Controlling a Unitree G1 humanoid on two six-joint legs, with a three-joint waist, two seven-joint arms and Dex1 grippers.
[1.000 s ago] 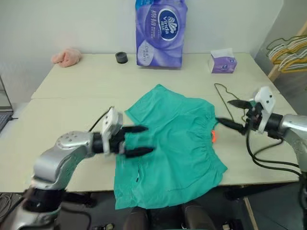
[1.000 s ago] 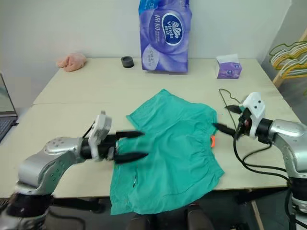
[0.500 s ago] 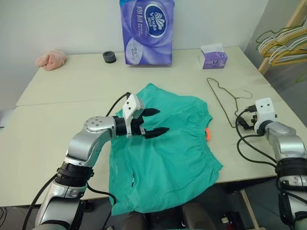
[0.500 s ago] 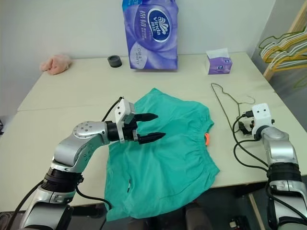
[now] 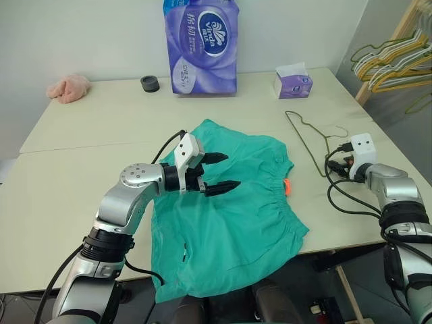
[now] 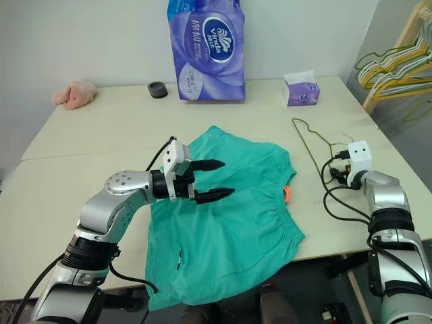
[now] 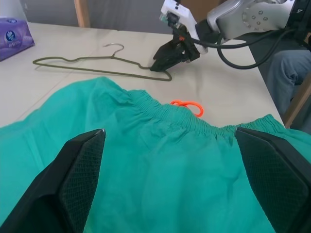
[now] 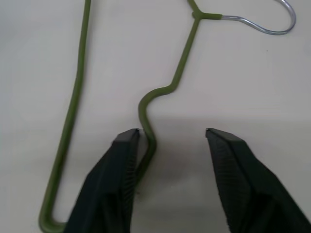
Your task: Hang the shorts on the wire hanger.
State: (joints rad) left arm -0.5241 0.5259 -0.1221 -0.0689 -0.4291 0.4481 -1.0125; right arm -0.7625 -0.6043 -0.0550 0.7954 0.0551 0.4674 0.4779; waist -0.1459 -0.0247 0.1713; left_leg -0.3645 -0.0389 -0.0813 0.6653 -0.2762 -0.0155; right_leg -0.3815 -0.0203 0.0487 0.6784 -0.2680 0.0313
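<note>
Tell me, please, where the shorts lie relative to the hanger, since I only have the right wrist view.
Observer: The shorts lie spread on the table to the robot's left of the wire hanger, with the waistband toward it and a gap between them.
Operator: Thank you. Is the left gripper holding them?
Observer: No. The left gripper is open over the middle of the shorts and grips nothing.
Operator: Is all the cloth on the table?
Observer: No. The leg end drapes over the near edge.
</note>
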